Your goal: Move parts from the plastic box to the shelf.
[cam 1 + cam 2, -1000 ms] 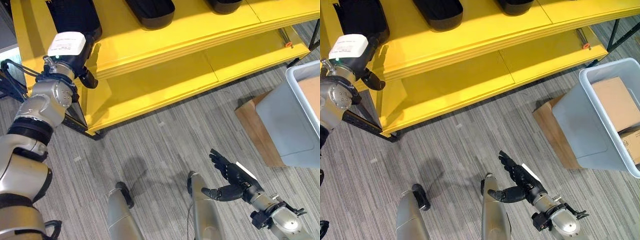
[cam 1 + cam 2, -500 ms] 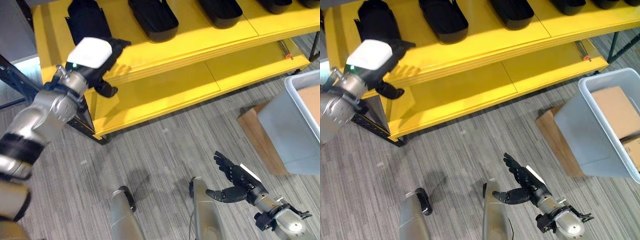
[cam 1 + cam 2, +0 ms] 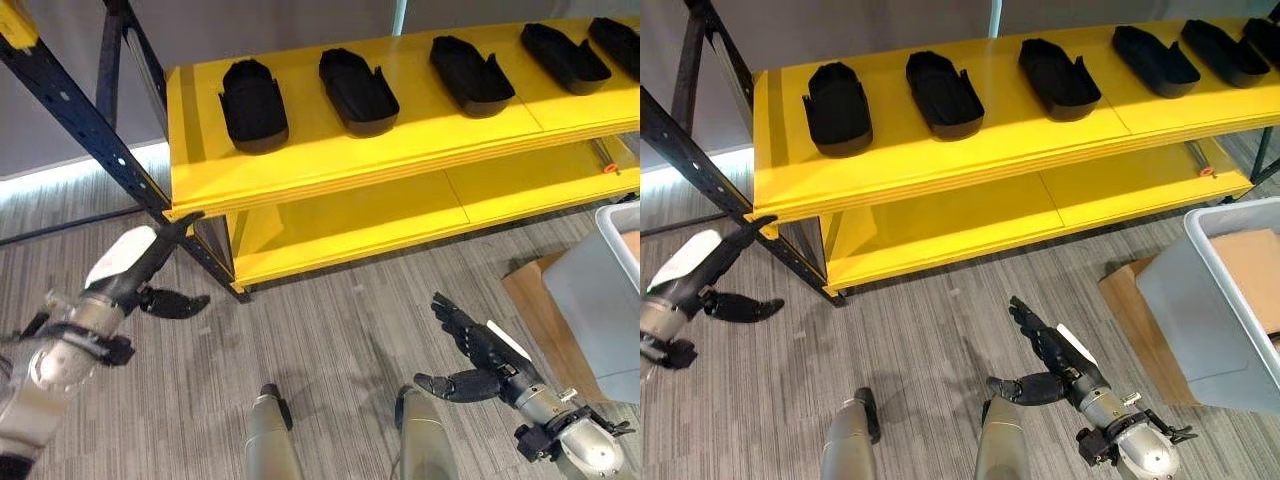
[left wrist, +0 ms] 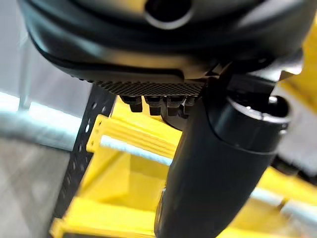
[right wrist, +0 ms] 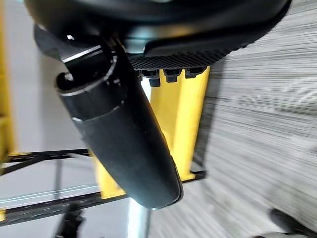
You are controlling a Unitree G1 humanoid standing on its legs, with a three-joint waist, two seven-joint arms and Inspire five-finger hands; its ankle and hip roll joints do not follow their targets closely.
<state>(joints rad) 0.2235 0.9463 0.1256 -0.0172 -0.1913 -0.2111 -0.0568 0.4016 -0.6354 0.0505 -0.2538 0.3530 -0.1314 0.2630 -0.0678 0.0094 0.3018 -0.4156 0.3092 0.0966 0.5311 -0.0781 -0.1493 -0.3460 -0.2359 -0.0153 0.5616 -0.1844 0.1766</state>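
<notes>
Six black moulded parts lie in a row on a middle board of the yellow shelf (image 3: pixel 330 165): the leftmost part (image 3: pixel 253 103) near the shelf's left end, a second part (image 3: pixel 357 91) beside it, a third part (image 3: pixel 470 69), then a fourth part, a fifth part (image 3: pixel 565 57) and a sixth part (image 3: pixel 617 42) at the view's right edge. They sit apart from each other, each with its open side up. Below them the lower board (image 3: pixel 400 215) is yellow as well.

The plastic box (image 3: pixel 1230 310), pale grey-blue, stands on the floor at the right, well apart from the shelf, with brown cardboard (image 3: pixel 1248 272) inside it and a brown cardboard box at its left side.

The left hand (image 3: pixel 135 268) hangs low before the shelf's left corner, fingers straight and thumb spread out, holding nothing. The right hand (image 3: pixel 478 350) is over the floor in front of the robot, fingers extended and slightly fanned, thumb out to the side, also empty.

The floor (image 3: pixel 330 330) is grey striped carpet. A dark perforated steel upright (image 3: pixel 70 110) slants past the shelf's left end, with a grey wall behind.

The right eye view takes in more of the box and its cardboard; the left eye view cuts the box at the edge. The left wrist view shows the yellow boards (image 4: pixel 119 144) and a perforated post (image 4: pixel 81 153) close up.
</notes>
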